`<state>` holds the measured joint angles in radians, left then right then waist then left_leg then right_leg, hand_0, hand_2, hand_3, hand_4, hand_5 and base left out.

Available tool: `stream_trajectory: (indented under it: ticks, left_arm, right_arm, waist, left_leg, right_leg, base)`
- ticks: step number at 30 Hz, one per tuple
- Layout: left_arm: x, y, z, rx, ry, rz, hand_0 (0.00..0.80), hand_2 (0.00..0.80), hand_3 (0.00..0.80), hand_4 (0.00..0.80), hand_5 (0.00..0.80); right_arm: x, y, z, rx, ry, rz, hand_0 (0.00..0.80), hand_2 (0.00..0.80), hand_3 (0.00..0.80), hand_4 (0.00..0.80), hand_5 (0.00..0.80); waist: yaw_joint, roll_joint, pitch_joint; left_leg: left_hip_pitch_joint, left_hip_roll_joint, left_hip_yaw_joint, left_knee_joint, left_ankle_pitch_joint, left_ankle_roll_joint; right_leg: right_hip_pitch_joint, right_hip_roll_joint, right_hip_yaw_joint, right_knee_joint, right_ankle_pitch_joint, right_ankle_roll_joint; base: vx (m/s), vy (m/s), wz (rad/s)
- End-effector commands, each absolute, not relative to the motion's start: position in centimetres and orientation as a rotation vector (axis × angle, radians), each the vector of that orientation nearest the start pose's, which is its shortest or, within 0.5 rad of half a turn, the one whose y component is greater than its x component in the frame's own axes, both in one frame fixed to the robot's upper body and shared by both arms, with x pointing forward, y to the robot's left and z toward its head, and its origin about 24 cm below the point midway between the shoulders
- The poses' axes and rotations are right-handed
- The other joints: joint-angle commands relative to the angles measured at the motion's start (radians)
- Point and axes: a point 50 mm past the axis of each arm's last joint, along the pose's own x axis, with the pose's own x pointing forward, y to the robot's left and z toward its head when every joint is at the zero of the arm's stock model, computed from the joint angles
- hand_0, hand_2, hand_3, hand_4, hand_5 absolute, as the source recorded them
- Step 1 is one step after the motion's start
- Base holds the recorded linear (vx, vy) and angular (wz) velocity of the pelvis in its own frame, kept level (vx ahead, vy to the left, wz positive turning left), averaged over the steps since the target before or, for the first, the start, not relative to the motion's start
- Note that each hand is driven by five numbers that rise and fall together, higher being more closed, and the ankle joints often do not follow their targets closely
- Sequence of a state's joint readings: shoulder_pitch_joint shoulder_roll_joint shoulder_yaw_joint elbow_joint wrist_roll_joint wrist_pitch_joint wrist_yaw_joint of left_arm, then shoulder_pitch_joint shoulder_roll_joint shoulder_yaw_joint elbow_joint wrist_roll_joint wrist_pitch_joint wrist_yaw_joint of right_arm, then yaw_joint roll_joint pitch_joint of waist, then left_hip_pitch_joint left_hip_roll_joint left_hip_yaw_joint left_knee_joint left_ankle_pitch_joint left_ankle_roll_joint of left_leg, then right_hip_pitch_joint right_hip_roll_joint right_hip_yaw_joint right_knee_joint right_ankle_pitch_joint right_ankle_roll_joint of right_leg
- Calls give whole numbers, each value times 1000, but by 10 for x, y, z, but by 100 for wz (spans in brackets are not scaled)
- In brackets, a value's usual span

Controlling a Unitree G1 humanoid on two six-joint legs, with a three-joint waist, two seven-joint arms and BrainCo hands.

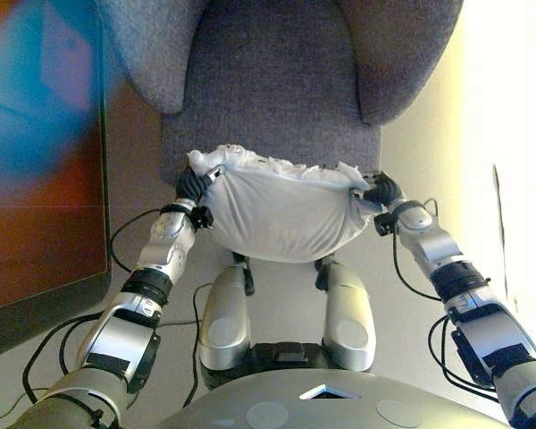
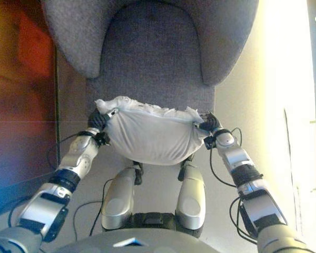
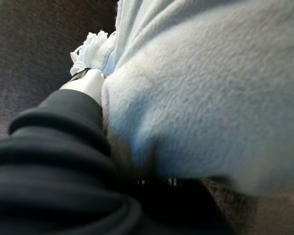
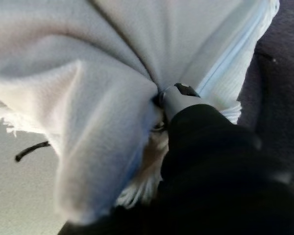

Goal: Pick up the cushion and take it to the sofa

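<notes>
A white fringed cushion hangs between my two hands, just in front of the seat of a grey upholstered sofa chair. My left hand grips its left end and my right hand grips its right end. The left wrist view shows the cushion pressed against my left hand. The right wrist view shows my right hand pinching bunched cushion fabric. The cushion sags in the middle, held above the floor.
A dark wooden cabinet stands close on the left. The chair's curved arms flank the seat. Pale floor lies to the right, with a thin dark object near the right edge.
</notes>
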<state>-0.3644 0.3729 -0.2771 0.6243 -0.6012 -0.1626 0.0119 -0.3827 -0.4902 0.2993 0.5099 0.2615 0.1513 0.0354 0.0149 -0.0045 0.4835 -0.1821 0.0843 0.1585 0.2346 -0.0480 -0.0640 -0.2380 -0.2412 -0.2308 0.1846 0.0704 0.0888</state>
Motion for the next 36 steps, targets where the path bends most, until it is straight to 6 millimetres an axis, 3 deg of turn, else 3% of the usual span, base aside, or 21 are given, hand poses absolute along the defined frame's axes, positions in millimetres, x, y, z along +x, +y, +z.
stream_trajectory:
  ticks: [1,10,17,24,28,30,34,36]
  left_arm:
    - [312,189,41,-148,-2,-84,800,800,800,800,800]
    - [287,204,29,-109,61,-64,800,800,800,800,800]
    - [301,208,46,-81,24,-23,800,800,800,800,800]
    - [299,218,56,-98,-2,47,800,800,800,800,800]
    - [294,220,51,-127,19,49,800,800,800,800,800]
    - [294,220,47,-102,36,33,800,800,800,800,800]
    - [301,219,43,-74,62,26,800,800,800,800,800]
    - [304,219,44,-67,66,21,800,800,800,800,800]
  right_arm:
    - [299,-215,25,-256,259,162,800,800,800,800,800]
    - [274,-218,19,-172,277,147,800,800,800,800,800]
    - [296,-210,45,-144,188,164,800,800,800,800,800]
    - [300,-198,45,-115,214,219,800,800,800,800,800]
    - [297,-202,40,-133,258,220,800,800,800,800,800]
    - [301,-201,41,-147,260,221,800,800,800,800,800]
    - [304,-194,36,-92,280,219,800,800,800,800,800]
    - [303,-191,31,-94,285,215,800,800,800,800,800]
  waist:
    - [10,-22,-223]
    - [5,-28,-342]
    - [-3,-40,-399]
    - [-18,-53,-438]
    - [-14,-64,-434]
    - [0,-52,-438]
    - [-12,-48,-451]
    - [-13,-48,-457]
  left_leg:
    - [-2,14,-65,-14,27,-24]
    - [151,20,-42,-97,21,-8]
    - [230,26,-26,-119,2,-3]
    - [254,43,-21,-106,-15,-4]
    - [223,19,-24,-19,-30,2]
    - [243,-19,-55,-121,-17,17]
    - [279,-48,-16,-181,-16,49]
    - [277,-68,-21,-195,-16,66]
  right_leg:
    - [92,-25,-12,-31,-28,64]
    - [228,2,5,-80,-53,58]
    - [293,23,20,-103,-62,50]
    - [310,62,77,-99,-94,25]
    - [319,69,83,-92,-99,11]
    - [318,73,78,-82,-92,22]
    - [296,40,81,-29,-54,55]
    - [264,4,101,37,1,73]
  base:
    - [195,-17,-5]
    - [162,-30,0]
    - [45,-71,-3]
    - [-13,-88,-15]
    - [-20,-5,-8]
    - [19,115,-2]
    - [17,179,-8]
    - [11,185,-3]
